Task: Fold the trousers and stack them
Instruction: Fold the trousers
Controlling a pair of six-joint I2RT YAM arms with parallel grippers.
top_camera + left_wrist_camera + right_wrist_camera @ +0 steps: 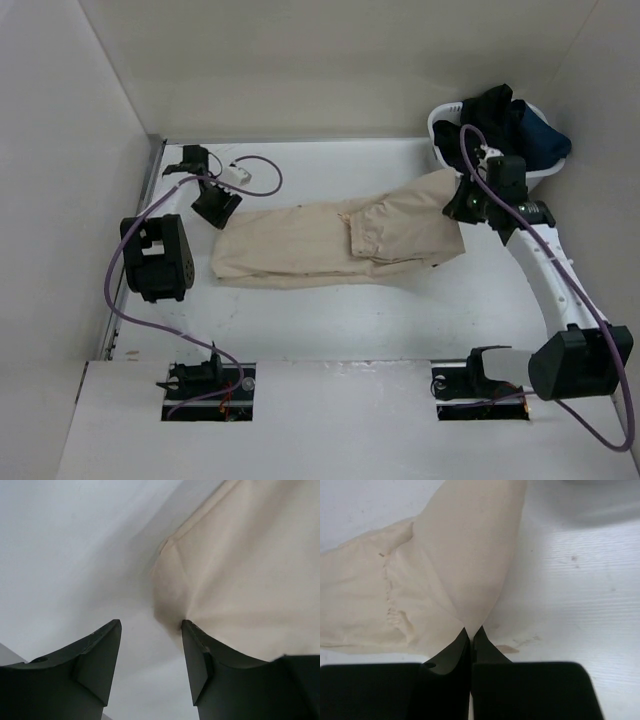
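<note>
The light beige trousers (330,240) lie lengthwise across the white table, one end flat at the left. My right gripper (462,205) is shut on their right end, and the cloth rises in a peak to the closed fingertips. In the right wrist view the gripper (471,628) pinches a taut fold of the trousers (465,555). My left gripper (215,210) stands at the far-left corner of the cloth. In the left wrist view that gripper (151,622) is open over bare table. Its right finger (200,650) touches the edge of the trousers (250,570).
A white basket (437,133) holding dark clothes (510,125) stands at the back right, close behind the right arm. White walls close in the table at the left, back and right. Purple cables loop round both arms.
</note>
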